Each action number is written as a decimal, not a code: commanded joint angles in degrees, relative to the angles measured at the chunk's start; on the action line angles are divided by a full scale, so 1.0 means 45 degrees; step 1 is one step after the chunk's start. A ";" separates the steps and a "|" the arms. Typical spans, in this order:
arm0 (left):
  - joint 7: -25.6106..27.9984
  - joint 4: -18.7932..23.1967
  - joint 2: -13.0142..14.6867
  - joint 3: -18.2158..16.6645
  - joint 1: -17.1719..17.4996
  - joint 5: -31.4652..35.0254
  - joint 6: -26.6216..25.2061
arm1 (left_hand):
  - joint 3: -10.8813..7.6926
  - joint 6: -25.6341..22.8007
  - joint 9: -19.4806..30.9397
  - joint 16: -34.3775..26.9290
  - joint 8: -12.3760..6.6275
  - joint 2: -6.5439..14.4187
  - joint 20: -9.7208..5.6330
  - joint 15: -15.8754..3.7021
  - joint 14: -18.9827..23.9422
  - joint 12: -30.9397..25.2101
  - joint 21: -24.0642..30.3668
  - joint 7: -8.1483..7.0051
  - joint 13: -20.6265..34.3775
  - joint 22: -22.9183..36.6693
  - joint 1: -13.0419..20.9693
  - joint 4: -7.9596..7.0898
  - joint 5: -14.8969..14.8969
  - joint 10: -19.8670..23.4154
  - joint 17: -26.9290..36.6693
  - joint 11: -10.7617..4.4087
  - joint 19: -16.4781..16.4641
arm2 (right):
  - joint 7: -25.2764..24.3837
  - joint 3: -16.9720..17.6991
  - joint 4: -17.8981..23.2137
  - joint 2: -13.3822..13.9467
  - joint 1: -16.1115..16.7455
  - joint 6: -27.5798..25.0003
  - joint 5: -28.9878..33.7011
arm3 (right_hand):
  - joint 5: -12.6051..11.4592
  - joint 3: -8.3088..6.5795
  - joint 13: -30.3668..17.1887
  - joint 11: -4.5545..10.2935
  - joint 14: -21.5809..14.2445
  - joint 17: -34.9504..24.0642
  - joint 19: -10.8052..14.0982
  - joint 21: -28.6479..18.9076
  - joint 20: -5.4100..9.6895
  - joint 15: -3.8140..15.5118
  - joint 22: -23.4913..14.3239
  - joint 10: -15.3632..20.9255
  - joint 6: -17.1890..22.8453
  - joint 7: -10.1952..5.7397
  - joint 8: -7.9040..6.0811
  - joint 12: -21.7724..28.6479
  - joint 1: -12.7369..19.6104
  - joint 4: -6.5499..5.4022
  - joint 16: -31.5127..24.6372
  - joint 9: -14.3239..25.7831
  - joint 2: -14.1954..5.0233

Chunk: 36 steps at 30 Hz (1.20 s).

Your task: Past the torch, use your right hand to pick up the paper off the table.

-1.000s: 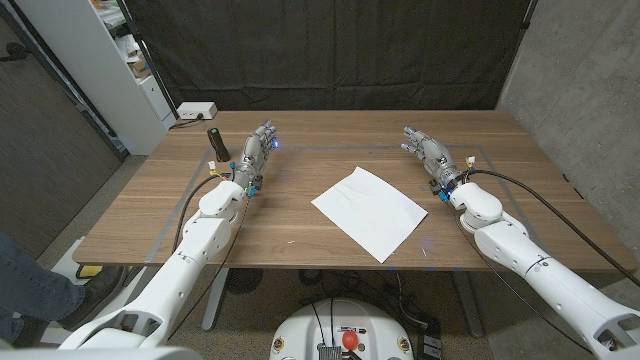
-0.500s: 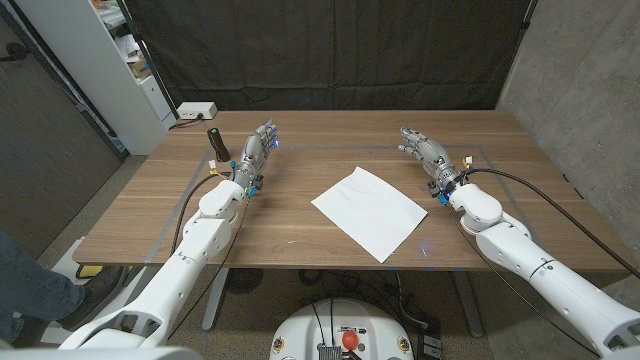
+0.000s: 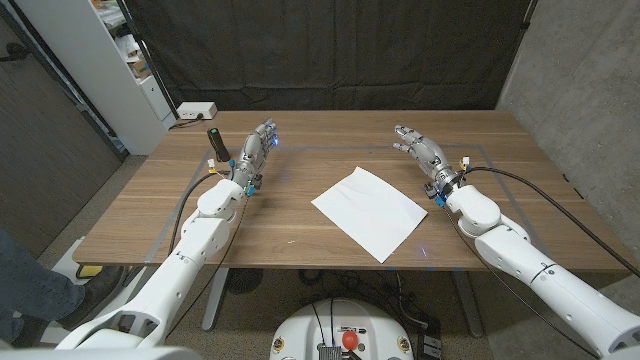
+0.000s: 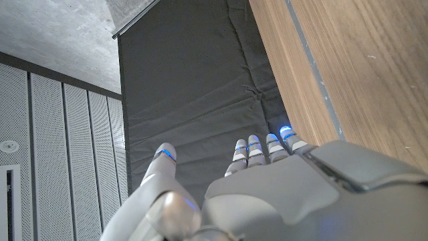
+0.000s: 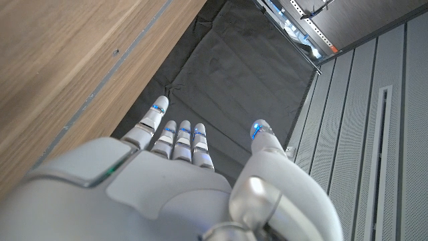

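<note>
White flat paper sheet is lying untouched on the wooden bench while the right robot hand, fingers spread and seemingly empty, is hovering beyond it, needing to descend.

A white box sits at the wooden table's far-left corner.

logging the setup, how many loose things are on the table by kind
paper: 1
torch: 1
white box with a cable, far corner: 1
total: 3
</note>
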<state>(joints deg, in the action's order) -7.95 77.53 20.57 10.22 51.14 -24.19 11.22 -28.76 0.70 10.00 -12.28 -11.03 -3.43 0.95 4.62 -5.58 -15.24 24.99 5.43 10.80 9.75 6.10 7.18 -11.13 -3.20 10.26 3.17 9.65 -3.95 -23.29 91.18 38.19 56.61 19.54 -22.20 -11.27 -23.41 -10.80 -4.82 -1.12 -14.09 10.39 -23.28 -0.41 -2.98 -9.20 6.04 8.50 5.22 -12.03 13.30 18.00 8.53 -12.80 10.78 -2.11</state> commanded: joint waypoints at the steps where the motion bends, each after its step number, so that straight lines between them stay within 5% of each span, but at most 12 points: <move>1: -0.0069 0.0056 0.0053 -0.0035 0.0053 -0.0064 0.0025 | 0.0031 -0.0061 0.0066 0.0035 -0.0005 0.0113 0.0056 0.0028 -0.0010 0.0031 -0.0015 0.0056 0.0034 0.0016 0.0068 -0.0031 -0.0014 0.0015 0.0025 0.0012 0.0374 | -0.0428 -0.0037 0.0602 0.0200 0.0262 0.0008 0.0894 | 0.0030 -0.0034 -0.0065 0.0014 -0.0034 -0.0021 0.0114 0.0045 0.0020 -0.0021 -0.0053 0.0068 0.0023 -0.0137 0.0046 -0.0022 0.0168 0.0070 -0.0064 0.0076 0.0020; 28: 0.0161 0.0500 0.0141 0.0046 0.0222 0.0091 -0.0057 | 0.0062 -0.0085 0.0067 0.0096 0.0001 0.0151 0.0068 0.0015 -0.0004 0.0105 -0.0172 0.0061 0.0040 0.0019 0.0087 -0.0027 -0.0001 0.0050 0.0027 0.0016 0.0351 | -0.1157 0.0126 0.1362 0.0443 0.0838 0.0588 0.2730 | 0.0024 0.0018 -0.0081 0.0096 0.0082 0.0057 -0.0099 0.0370 0.0153 0.0127 -0.0059 0.0157 0.0111 -0.0193 0.0035 -0.0087 0.0312 0.0055 0.0008 0.0086 -0.0003; 36: 0.0284 0.0576 0.0161 0.0120 0.0238 0.0182 -0.0059 | 0.0089 -0.0208 0.0066 0.0087 -0.0026 0.0186 -0.0370 0.0016 0.0173 0.0113 -0.0249 0.0069 0.0041 0.0016 0.0120 -0.0013 0.0008 0.0245 0.0021 0.0031 0.0113 | -0.1420 0.0077 0.1668 0.0584 0.0912 0.0270 0.3588 | 0.0019 0.0034 -0.0084 0.0086 0.0083 0.0074 -0.0103 0.0436 0.0207 0.0168 -0.0063 0.0160 0.0144 -0.0256 0.0029 -0.0110 0.0346 0.0048 0.0011 0.0087 -0.0011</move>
<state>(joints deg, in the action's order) -7.37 79.60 21.20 10.40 52.04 -23.85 11.07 -28.36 0.13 10.00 -12.05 -11.03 -3.00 -0.15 4.70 -4.86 -14.97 24.12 5.48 10.79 9.73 6.53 7.11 -11.13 -2.59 10.26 3.17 9.84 -8.69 -22.84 96.85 40.02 59.99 21.93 -10.91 -11.27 -23.42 -11.07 -4.50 -0.71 -13.64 9.76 -21.39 0.22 -2.55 -9.20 6.35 9.12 4.59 -12.03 12.85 18.89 8.53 -12.80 11.07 -2.28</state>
